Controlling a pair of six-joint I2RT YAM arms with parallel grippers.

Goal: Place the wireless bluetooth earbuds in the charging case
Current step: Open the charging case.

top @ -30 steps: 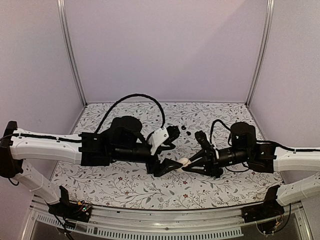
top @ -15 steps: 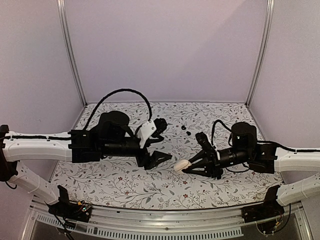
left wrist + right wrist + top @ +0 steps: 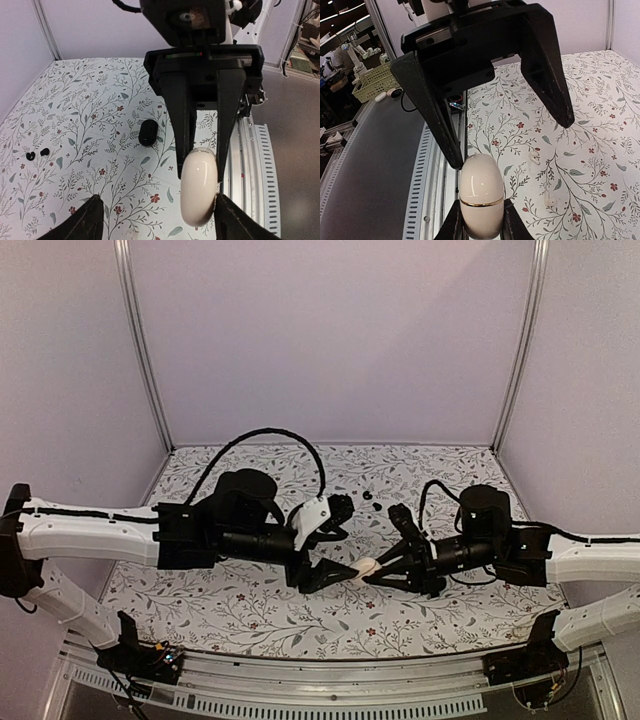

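The charging case [image 3: 480, 192] is a cream oval with a gold seam, lid closed, held above the table. My right gripper [image 3: 480, 222] is shut on its lower half. It also shows as the case [image 3: 367, 566] in the right gripper [image 3: 375, 571]. My left gripper [image 3: 157, 200] faces it, open wide. One left finger [image 3: 232, 217] lies against the case's [image 3: 199, 187] end and the other stands far off. The two earbuds [image 3: 37, 153] are tiny black buds lying on the flowered table, also seen as the earbuds [image 3: 371, 501] beyond both grippers.
A black oval case [image 3: 147, 132] lies on the table under the right arm. Two small white bits [image 3: 534, 159] rest on the flowered cloth near the front. A slotted metal rail [image 3: 257, 170] runs along the table's near edge. Purple walls enclose three sides.
The left gripper drew back to the left half a second ago, then came forward again to the case's end. The right gripper has kept hold of the case almost in place.
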